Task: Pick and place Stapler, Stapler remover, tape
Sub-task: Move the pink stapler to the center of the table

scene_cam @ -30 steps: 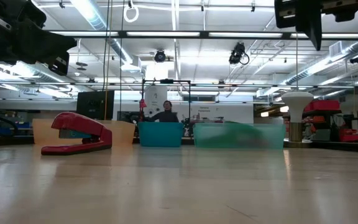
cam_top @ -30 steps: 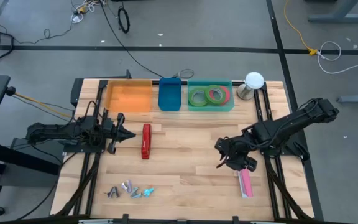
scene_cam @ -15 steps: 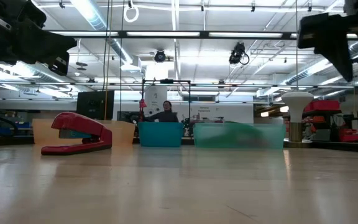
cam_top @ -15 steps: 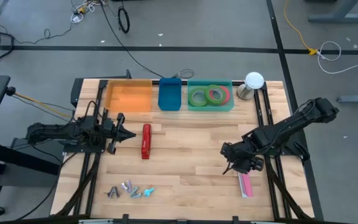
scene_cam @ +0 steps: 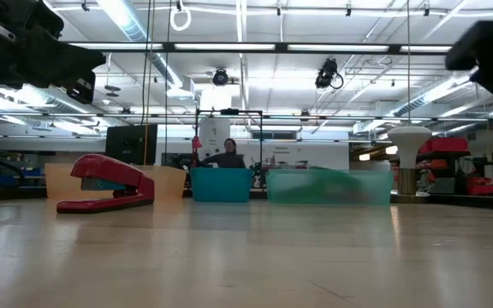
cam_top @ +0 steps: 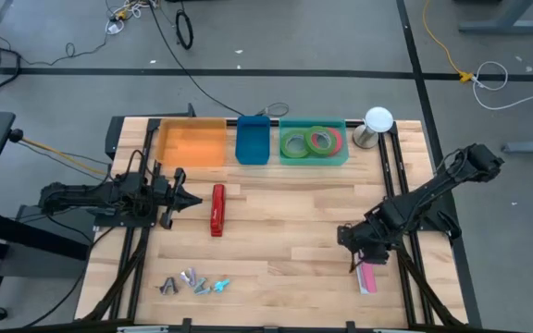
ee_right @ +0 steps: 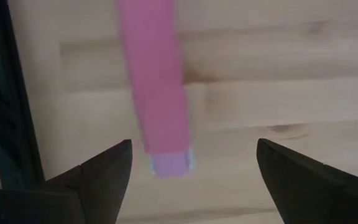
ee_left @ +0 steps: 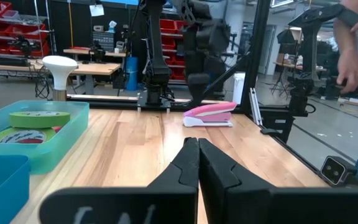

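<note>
The right gripper (cam_top: 366,262) is hovering with its fingers spread wide above the pink stapler (ee_right: 156,93) lying near the table's right edge. The left gripper (ee_left: 192,163) is waiting pinched shut beside the red stapler (cam_top: 217,210), while the tape (cam_top: 309,141) is sitting in the green bin (cam_top: 340,157)

The right end effector (cam_top: 366,255) hangs directly above one end of a stapler (cam_top: 366,276) lying on the tabletop (cam_top: 285,240). Well off to its left, just beyond the left end effector (cam_top: 185,201), lies a second stapler (cam_top: 217,210). Far behind it, a bin (cam_top: 290,157) holds the tape (cam_top: 308,141), with a lamp (cam_top: 376,123) beside that bin.
</note>
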You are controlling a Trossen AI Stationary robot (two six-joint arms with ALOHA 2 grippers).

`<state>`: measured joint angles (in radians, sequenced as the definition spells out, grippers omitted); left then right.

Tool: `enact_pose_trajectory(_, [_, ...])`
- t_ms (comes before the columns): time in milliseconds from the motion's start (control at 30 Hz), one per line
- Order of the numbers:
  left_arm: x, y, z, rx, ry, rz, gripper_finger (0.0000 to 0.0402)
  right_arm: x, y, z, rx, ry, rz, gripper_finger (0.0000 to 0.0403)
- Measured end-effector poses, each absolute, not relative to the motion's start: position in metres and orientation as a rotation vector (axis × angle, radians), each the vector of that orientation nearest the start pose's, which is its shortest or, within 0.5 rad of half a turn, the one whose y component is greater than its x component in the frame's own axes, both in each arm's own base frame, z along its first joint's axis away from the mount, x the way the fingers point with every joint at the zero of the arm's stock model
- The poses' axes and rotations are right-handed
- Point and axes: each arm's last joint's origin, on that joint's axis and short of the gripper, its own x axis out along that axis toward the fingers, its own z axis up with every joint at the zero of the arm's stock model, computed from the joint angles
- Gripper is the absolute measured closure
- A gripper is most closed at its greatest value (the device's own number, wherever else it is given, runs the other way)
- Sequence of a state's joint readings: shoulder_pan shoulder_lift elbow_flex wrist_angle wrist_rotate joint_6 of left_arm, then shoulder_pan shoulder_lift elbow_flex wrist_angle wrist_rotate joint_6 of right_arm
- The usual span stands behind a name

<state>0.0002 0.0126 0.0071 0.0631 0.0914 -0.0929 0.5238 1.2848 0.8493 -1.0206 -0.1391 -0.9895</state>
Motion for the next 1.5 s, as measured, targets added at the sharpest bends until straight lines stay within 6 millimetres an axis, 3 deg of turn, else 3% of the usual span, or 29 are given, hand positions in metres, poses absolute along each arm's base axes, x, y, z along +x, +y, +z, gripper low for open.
enact_pose_trajectory(200, [0.098,-0.003,0.171,-0.091,-0.053,-0.094,0.0399,0.162,0.107,0.19,-1.152,1.083,1.306,0.0059])
enact_pose_trajectory(1033, [0.098,-0.003,0.171,-0.09,-0.053,-0.094,0.0399,0.159,0.116,0.162,-1.142,0.967,1.235,0.006])
enact_pose_trajectory(1500, [0.098,-0.003,0.171,-0.09,-0.053,-0.094,0.0399,0.161,0.118,0.163,-1.118,0.949,1.213,0.0124])
